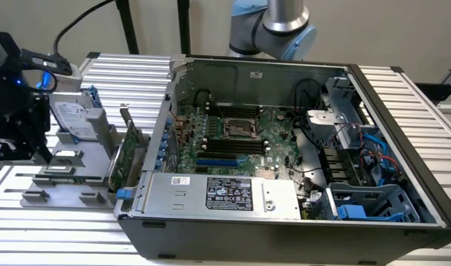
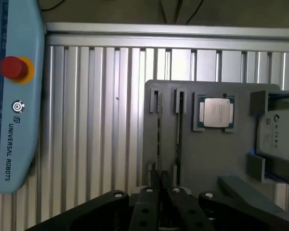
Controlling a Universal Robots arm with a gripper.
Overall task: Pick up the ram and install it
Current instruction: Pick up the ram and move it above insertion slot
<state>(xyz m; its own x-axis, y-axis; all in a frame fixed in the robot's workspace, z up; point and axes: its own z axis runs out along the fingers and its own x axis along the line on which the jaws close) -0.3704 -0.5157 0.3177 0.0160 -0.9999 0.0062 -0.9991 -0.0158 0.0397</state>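
Wrist view has the gripper (image 2: pixel 160 178) set right over the near end of the ram (image 2: pixel 159 137), which stands on edge in the grey tray (image 2: pixel 207 159) just ahead of it, its grip impossible to tell.

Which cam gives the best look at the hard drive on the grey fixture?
Exterior view: the hard drive shows nearly whole, propped in the grey fixture beside the open computer case. The wrist view catches just one labelled part of it, cut off by the picture's edge.
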